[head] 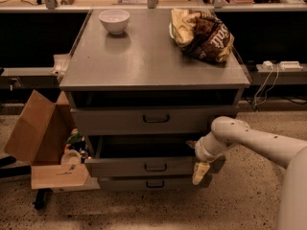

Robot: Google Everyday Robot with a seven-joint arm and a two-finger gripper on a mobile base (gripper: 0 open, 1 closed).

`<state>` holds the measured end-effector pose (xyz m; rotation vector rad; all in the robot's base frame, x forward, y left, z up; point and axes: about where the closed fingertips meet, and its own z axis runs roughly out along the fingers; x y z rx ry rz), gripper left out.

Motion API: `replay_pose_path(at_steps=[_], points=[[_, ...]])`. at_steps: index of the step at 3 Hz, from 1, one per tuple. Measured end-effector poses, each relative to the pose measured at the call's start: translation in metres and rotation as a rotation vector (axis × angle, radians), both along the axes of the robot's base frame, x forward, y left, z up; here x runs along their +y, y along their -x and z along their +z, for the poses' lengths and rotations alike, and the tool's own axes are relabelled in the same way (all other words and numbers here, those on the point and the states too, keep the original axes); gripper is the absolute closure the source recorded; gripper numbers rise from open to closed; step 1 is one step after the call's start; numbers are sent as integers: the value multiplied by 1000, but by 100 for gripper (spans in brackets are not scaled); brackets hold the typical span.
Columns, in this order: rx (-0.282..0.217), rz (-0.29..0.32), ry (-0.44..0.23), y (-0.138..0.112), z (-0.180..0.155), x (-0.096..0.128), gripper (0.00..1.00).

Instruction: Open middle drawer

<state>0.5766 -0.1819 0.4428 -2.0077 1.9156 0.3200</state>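
Note:
The middle drawer [153,166] is a wide grey metal front with a small black centre handle. It stands pulled out from the cabinet, with a dark gap showing above its front. My gripper [200,171] is at the drawer's right end, pointing down in front of the panel's right edge. The white arm [254,140] comes in from the right. The top drawer [156,120] and the bottom drawer [153,183] sit further in than the middle one.
On the cabinet top [144,61] are a white bowl [114,20] at the back left and a crumpled chip bag [201,35] at the back right. An open cardboard box [41,143] with small items stands on the floor at the left. A power strip and cables [278,67] are at the right.

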Motion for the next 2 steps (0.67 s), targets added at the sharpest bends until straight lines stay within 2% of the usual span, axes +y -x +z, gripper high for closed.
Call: replay_pose_path(at_steps=[1, 2], points=[[6, 2, 0, 1, -2, 1, 0], [73, 29, -7, 24, -20, 9, 0]])
